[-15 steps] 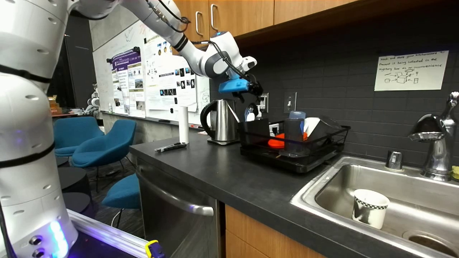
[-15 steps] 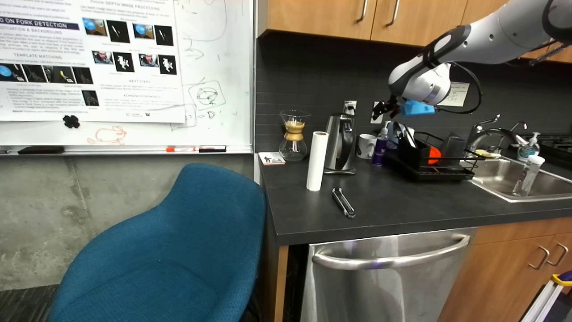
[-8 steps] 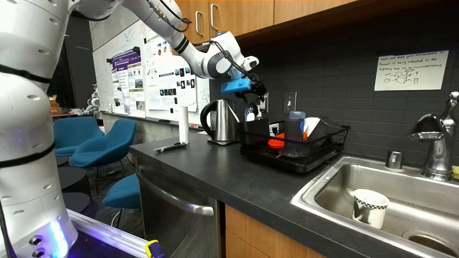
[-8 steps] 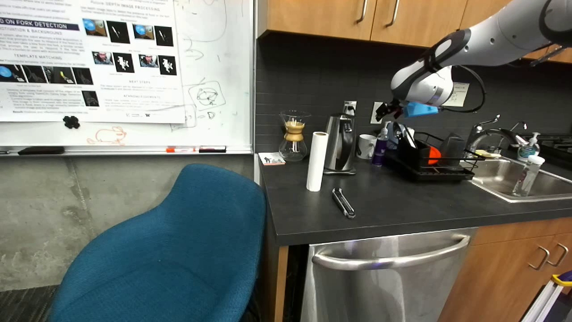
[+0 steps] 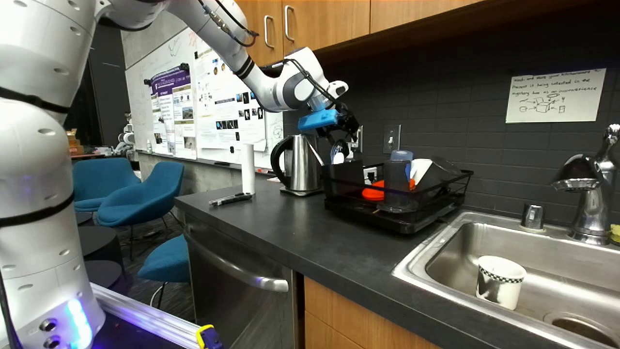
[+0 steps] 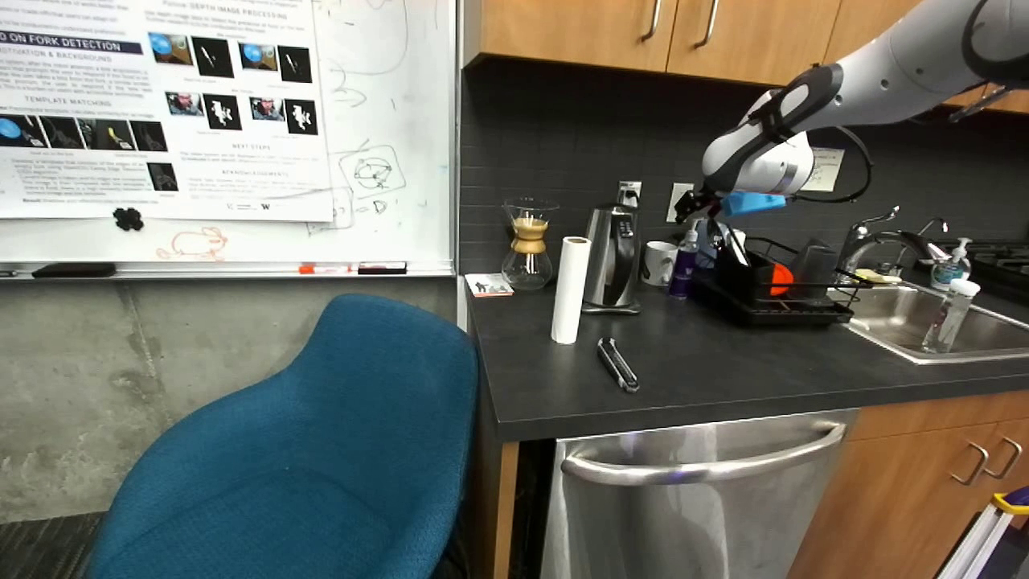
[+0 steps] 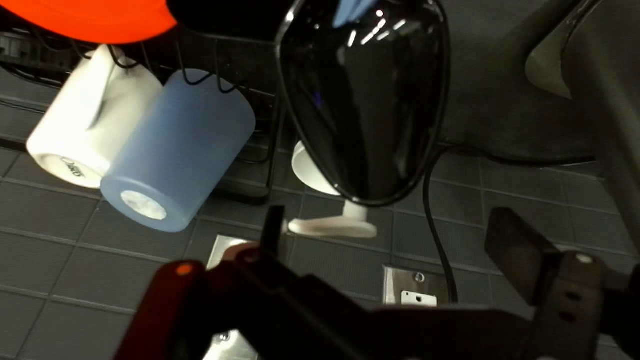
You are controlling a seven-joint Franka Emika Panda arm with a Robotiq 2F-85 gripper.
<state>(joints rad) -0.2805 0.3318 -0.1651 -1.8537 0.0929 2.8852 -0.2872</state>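
Well behind the bench edge (image 6: 679,413), the jaws stand wide apart, empty, near the black utensil (image 7: 365,110) in the holder (image 5: 344,171).

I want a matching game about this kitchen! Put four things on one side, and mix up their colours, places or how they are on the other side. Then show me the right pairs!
Things:
1. rounded utensil head in the wrist view
2. kettle
3. cup with a checkered band
4. robot's fingers

Matches:
A. in the sink
B. spread apart
C. glossy black
D. silver with a black handle

Right pairs: 1-C, 2-D, 3-A, 4-B
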